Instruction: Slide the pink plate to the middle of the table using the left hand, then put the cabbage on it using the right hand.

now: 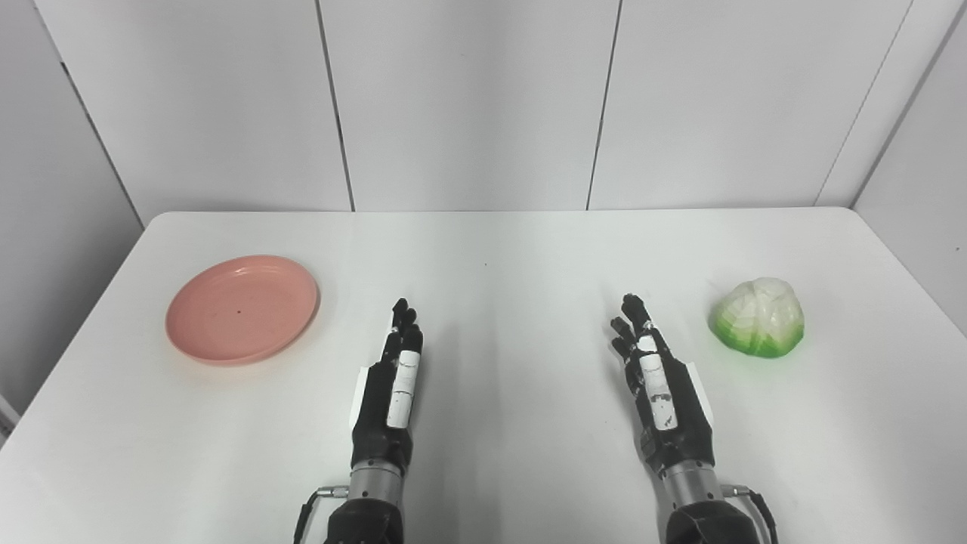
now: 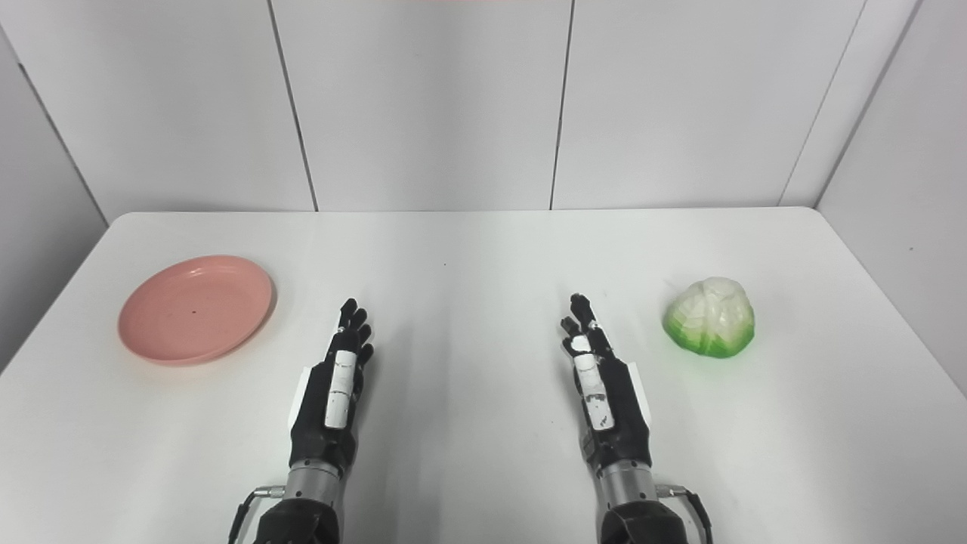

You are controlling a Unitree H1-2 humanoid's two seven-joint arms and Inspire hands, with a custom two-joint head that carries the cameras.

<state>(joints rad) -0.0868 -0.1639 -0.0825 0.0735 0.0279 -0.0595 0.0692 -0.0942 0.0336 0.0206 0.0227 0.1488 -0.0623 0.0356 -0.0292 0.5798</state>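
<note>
A round pink plate [image 1: 242, 308] lies on the white table's left side with nothing on it. A pale green and white cabbage [image 1: 758, 316] sits on the right side. My left hand [image 1: 393, 385] rests low near the front, right of the plate and well apart from it, fingers straight and open, holding nothing. My right hand [image 1: 656, 381] is stretched out the same way, open, a short way left of the cabbage and not touching it.
The white table [image 1: 491, 249] runs back to a wall of pale grey panels. Its left and right edges slant inward toward the far corners. Only the plate and the cabbage lie on it.
</note>
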